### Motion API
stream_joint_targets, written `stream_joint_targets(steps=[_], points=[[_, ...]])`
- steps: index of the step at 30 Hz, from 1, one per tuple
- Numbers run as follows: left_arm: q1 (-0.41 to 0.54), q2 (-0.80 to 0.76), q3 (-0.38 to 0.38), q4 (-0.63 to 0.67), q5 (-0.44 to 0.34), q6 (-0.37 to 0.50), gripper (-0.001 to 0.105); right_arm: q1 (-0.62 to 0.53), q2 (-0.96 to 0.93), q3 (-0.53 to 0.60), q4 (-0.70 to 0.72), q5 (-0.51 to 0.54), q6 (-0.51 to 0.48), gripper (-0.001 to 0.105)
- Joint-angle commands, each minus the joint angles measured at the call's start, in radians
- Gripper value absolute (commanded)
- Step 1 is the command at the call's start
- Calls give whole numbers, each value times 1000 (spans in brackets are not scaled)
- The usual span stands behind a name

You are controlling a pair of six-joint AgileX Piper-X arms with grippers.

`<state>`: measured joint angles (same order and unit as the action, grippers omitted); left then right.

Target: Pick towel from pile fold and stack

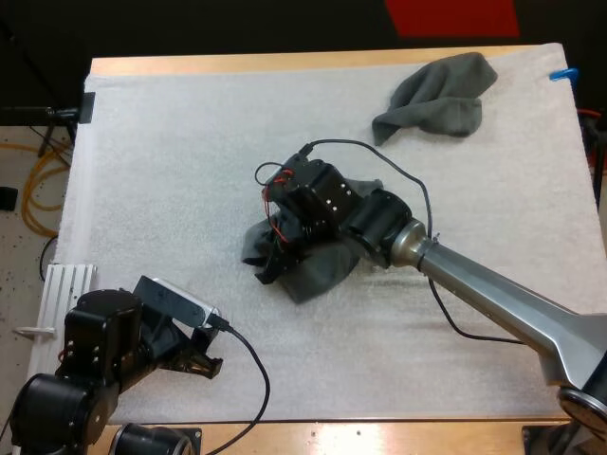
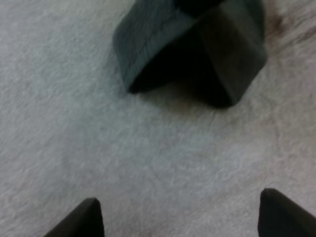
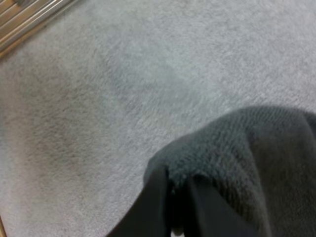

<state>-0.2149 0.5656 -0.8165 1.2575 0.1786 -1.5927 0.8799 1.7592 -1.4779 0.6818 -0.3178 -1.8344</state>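
Note:
A dark grey-green towel hangs from my right gripper over the middle of the white mat. My right gripper reaches in over it and is shut on a raised fold of this towel, with the cloth pinched between the two fingers. A second crumpled towel lies at the mat's far right corner. My left gripper is raised near the front left of the mat, open, its fingertips wide apart over bare mat. The centre towel hangs a short way ahead of it.
A ribbed metal plate lies at the mat's left edge, beside my left arm. The wooden table edge runs along the front. Bare mat stretches across the far left and the front right.

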Motion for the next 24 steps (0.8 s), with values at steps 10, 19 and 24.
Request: stream_joint_targets(steps=[10,19,24], points=[[-3,-1,-1,1,-190,31,62,49,-49,-5,426,-213,-46,0],[-3,-1,-1,1,-190,31,62,73,-107,-3,784,332,-60,0],[-3,-1,-1,1,-190,31,62,13,-141,25,864,566,31,0]])
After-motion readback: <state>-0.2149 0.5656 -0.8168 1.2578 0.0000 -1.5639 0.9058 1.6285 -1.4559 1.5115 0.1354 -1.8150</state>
